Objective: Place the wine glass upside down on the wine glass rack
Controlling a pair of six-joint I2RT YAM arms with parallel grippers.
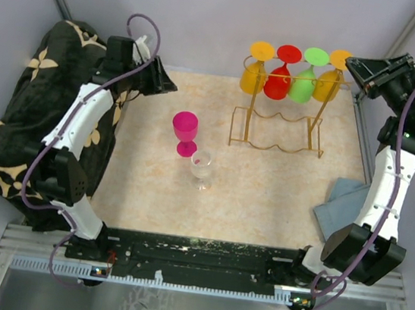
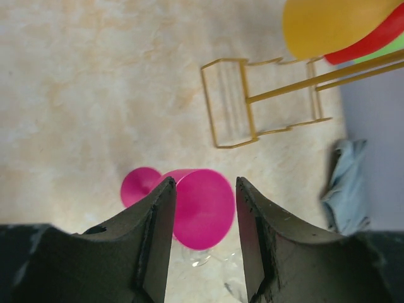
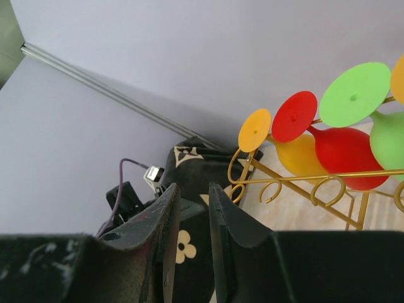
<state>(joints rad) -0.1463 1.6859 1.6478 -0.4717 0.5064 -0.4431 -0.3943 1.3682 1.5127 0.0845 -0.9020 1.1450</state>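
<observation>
Far left, a dark flowered blanket (image 1: 13,122) is heaped over the bench (image 1: 142,188) edge, and my left arm runs along it, so I have little room to swing out that way. The left claw (image 1: 167,85) hangs open and empty, angled down at the pink wine glass (image 1: 185,131). I take that as a line-up for a grasp, since the wrist view shows the bowl framed in the gap between the jaws.

The glass stands upright on open bench, left of the wine glass rack (image 1: 276,130) and well apart from it. A clear glass (image 1: 201,166) stands just beside its foot. I cannot tell if they touch, so closing low risks a knock.

Four coloured glasses (image 1: 292,78) already hang upside down in a row on the rack's top rails, feet uppermost. Free rail looks scarce from above. I judge any entry has to come through the looped rail ends.

The right claw (image 1: 351,64) sits up by the rightmost hung glass, jaws only narrowly apart and holding nothing, perhaps to steady the rack. A grey-blue cloth (image 1: 342,207) lies on the right edge.
</observation>
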